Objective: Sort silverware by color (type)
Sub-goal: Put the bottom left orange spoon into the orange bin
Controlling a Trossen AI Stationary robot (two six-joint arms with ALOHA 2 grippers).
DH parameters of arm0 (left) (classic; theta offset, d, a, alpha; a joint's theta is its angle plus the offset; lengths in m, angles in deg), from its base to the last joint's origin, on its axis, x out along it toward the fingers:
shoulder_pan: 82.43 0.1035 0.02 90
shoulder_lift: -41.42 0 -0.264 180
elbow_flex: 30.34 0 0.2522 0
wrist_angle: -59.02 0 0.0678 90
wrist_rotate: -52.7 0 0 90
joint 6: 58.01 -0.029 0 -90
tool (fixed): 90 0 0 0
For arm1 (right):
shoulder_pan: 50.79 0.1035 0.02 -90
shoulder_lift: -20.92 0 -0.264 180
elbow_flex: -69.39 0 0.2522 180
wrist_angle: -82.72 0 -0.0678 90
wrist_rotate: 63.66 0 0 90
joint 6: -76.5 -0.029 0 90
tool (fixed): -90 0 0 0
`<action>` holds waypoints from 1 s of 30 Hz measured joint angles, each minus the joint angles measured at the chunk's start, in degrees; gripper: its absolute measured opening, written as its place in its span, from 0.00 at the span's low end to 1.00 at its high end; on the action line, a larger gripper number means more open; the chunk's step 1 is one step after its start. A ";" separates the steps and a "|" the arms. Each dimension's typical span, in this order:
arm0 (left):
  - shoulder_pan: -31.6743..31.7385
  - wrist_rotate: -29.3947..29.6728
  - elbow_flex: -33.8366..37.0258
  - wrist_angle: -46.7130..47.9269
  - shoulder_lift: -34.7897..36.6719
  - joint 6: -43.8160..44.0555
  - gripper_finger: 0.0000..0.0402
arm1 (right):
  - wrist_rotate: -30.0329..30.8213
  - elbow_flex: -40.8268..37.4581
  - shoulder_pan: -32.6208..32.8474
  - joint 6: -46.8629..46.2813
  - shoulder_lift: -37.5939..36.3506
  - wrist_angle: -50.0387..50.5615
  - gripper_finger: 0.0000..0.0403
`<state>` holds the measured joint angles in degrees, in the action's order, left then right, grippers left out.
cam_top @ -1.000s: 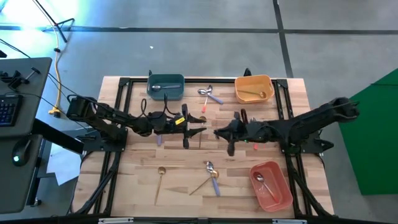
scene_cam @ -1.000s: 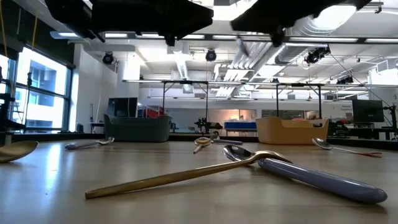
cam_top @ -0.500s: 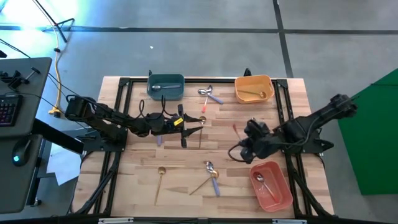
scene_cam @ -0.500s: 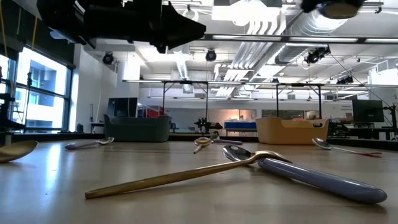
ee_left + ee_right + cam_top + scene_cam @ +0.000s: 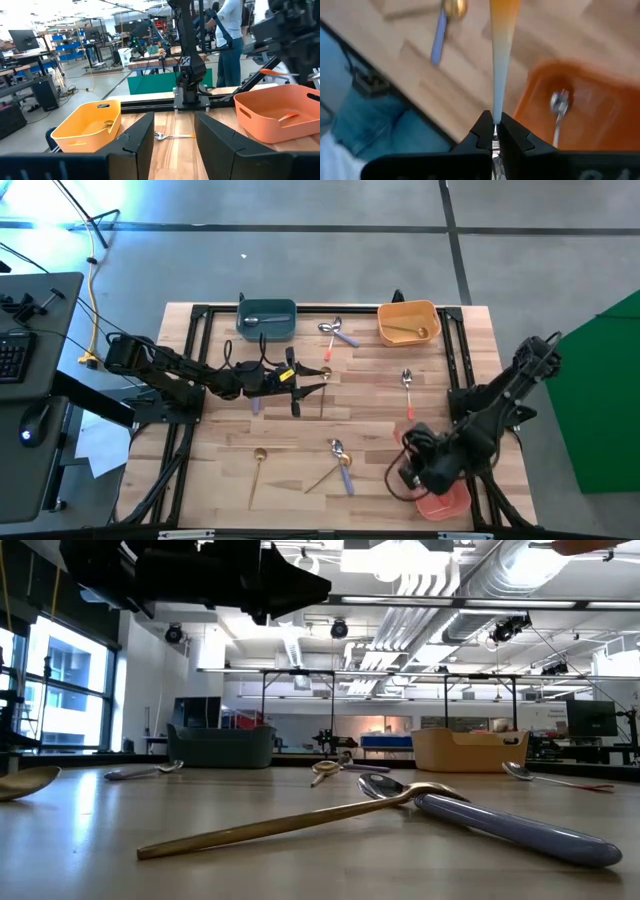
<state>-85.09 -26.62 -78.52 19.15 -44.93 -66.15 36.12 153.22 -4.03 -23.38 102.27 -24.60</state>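
My right gripper (image 5: 412,472) hangs over the red-pink bin (image 5: 452,502) at the table's near right and is shut on a slim red-pink-handled utensil (image 5: 501,30). One silver spoon (image 5: 559,107) lies inside that bin. My left gripper (image 5: 174,142) is open, raised above the table's middle (image 5: 312,386), and touches nothing. Loose on the wood lie a red-pink-handled spoon (image 5: 407,388), a gold spoon (image 5: 258,465), a gold spoon crossed with a lavender-handled one (image 5: 340,460), and two more (image 5: 335,332) between the far bins. My right gripper pinches the utensil by its pale silver end (image 5: 495,112) between the two fingertips (image 5: 482,131). The utensil runs straight on from the fingers, with its red-pink handle pointing away. It is lifted clear, above the bin's rim and the table's near edge.
A teal bin (image 5: 266,318) with a spoon and an orange bin (image 5: 408,322) with a gold spoon stand at the far edge. Black frame rails run along both table sides. A person (image 5: 230,30) stands beyond the table's right side. Bare wood lies between the arms.
My right gripper has swung from the table's middle toward the near right edge, carrying the red-pink-handled utensil, and now hangs over the red-pink bin. The red-pink-handled spoon right of the middle has come into view where the arm was. My left arm has kept still.
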 joint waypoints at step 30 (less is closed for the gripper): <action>0.00 0.00 -0.04 2.63 0.00 1.01 0.32 | -13.09 -14.32 7.24 -17.02 0.02 -11.78 0.00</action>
<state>-85.09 -26.62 -78.56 21.78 -44.93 -65.15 23.03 138.90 3.21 -40.40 102.29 -36.38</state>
